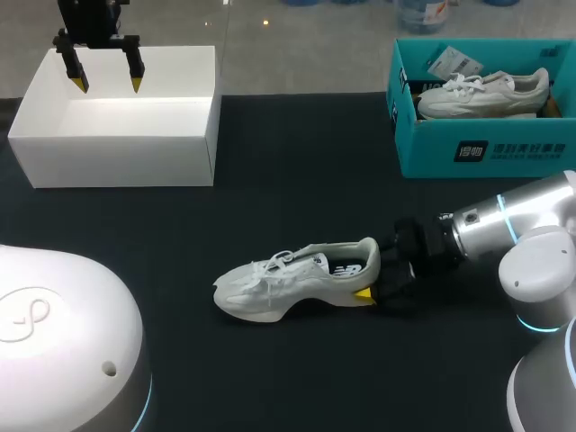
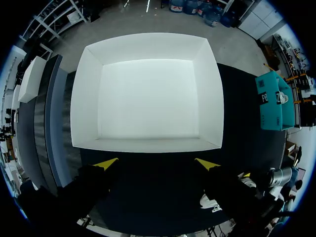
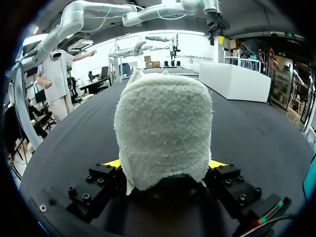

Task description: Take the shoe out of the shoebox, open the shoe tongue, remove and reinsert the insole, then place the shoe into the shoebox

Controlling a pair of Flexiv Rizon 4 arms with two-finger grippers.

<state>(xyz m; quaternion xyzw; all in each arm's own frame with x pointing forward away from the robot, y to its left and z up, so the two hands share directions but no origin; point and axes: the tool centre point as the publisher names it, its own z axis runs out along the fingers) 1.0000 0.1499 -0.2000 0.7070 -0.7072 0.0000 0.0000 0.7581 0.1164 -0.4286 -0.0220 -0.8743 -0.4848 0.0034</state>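
From the head view, the white shoe [image 1: 292,279] lies on the black table [image 1: 270,378], out of any box, toe to your left and heel in your right gripper [image 1: 373,286]. Only one yellow tip shows there; the heel hides the other. Your left gripper [image 1: 108,84] hangs over the near side of the white box [image 1: 117,148], fingers spread and holding nothing. At the far right, a teal shoebox [image 1: 477,148] holds a second shoe [image 1: 481,94], well apart from yours. A rounded white robot base [image 1: 54,333] fills the near left corner. In the left wrist view, the white box's bare floor lies ahead of the parted tips. The dark finger housing covers most of the white shoe. In the right wrist view, the fuzzy heel sits between the fingers, clamped from both sides. It blocks the rest of the shoe, and only slivers of yellow show at either side.
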